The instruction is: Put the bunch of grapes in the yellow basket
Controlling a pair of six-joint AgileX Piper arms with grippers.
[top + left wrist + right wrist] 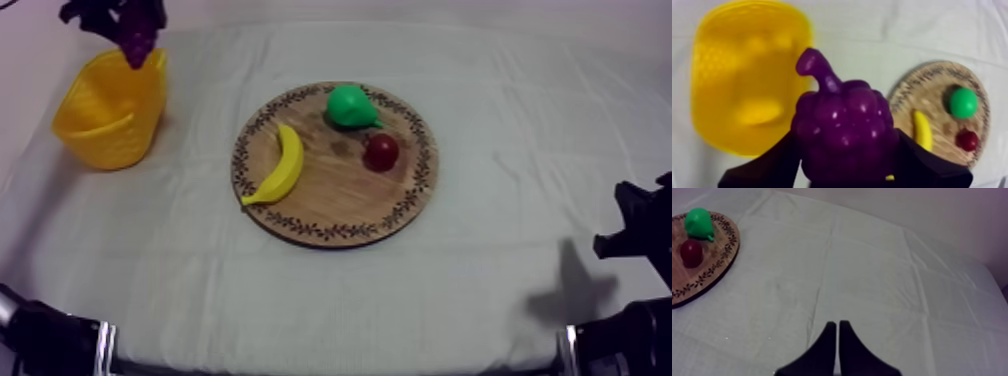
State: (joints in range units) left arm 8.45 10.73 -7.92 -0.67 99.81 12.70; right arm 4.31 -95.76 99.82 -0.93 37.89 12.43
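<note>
My left gripper is shut on the purple bunch of grapes, which hangs above the rim of the yellow basket at the far left. In the left wrist view the grapes sit between my black fingers, beside the basket's open mouth. The round wooden board lies mid-table. My right gripper is shut on nothing, its fingers a narrow wedge over bare cloth, low at the right side.
On the board lie a banana, a green pear and a small red fruit. The pear and red fruit also appear on the board beyond my right gripper.
</note>
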